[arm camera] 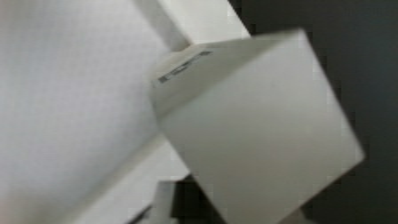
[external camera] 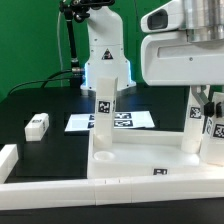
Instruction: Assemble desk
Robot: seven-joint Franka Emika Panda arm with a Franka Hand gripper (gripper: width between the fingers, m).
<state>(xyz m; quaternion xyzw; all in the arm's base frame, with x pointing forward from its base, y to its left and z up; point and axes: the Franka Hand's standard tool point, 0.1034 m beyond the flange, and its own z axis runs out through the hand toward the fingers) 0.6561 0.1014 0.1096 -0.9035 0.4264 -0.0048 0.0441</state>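
You see the tabletop [external camera: 125, 163] holding three upright legs [external camera: 106, 108] in its sockets; the gripper [external camera: 208, 120] is nearly shut, pinching the exterior view's right front leg [external camera: 193, 125]

my gripper [external camera: 207, 118]: white | desk tabletop [external camera: 140, 165]: white | legs [external camera: 106, 105]: white, black-and-white tags | marker board [external camera: 110, 122]: white, black tags | table [external camera: 45, 100]: black | backdrop [external camera: 30, 40]: green

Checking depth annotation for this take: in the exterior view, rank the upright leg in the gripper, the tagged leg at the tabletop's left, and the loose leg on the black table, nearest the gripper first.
1. Upright leg, held in the gripper, exterior view's right.
2. Tagged leg, standing at the tabletop's left.
3. Loose leg, lying far on the exterior view's left.
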